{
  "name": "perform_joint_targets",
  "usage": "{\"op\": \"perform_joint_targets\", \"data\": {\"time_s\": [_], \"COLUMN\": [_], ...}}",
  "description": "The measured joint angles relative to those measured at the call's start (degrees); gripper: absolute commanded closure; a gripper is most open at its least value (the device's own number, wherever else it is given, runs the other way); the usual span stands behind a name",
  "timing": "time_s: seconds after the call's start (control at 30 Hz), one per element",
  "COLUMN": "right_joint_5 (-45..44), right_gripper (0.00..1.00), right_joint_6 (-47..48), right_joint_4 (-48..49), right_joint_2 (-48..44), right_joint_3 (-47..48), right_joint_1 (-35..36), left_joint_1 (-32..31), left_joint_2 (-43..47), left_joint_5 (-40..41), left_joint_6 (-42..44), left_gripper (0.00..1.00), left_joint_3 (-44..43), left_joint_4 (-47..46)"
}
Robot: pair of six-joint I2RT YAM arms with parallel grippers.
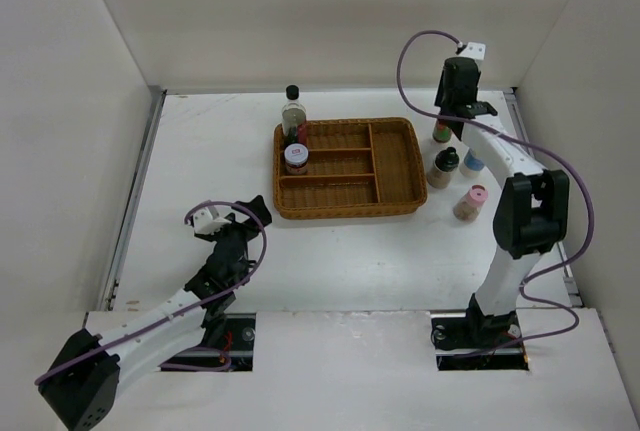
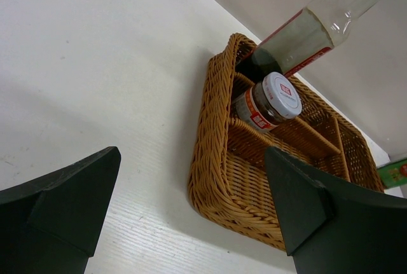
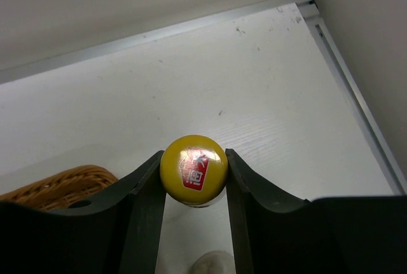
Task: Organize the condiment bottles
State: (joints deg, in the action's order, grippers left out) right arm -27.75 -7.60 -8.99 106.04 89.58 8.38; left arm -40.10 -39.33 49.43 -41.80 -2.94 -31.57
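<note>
The right gripper point(image 3: 194, 159) is clamping the upright yellow-capped sauce bottle point(image 3: 193, 171) by its cap, just right of the wicker tray point(image 1: 345, 213). The left gripper point(image 1: 235, 213) is idling with jaws apart, farther off.

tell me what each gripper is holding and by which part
The right gripper holds the yellow-capped bottle by its cap, one finger on each side. The left gripper is open and holds nothing.

A lab test cell: a white table point(image 1: 330, 261) walled on three sides by plain white panels point(image 1: 330, 11).
</note>
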Motion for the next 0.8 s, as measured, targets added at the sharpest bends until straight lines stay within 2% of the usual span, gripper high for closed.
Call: {"op": "perform_joint_targets", "data": {"time_s": [0.2,0.43,0.63,0.8], "right_joint_5": [0.1,1.4,3.8,4.3], "right_gripper": [0.75,0.75,0.75,0.75], "right_joint_6": [1.0,0.9,0.3,-0.7], "right_joint_4": [0.2,2.1,2.9,3.7], "right_joint_2": [-6.8,-16.0,-16.2,-14.1], "right_joint_3": [0.3,-1.5,-1.9,-2.5], "right_joint_1": [5.4,19.4,31.0,36.8], "left_joint_1": [0.3,0.7,1.1,1.1], "left_joint_2": [-0.4,-1.7,-1.7,-1.7], "left_joint_5": [0.0,1.0,1.4,1.4], "left_joint_6": [0.0,-0.9,-2.0,-2.7], "left_gripper": [0.00,0.00,0.00,0.00], "left_joint_3": [0.0,0.0,0.0,0.0], "left_joint_4": [-0.2,-0.4,-0.3,-0.3]}}
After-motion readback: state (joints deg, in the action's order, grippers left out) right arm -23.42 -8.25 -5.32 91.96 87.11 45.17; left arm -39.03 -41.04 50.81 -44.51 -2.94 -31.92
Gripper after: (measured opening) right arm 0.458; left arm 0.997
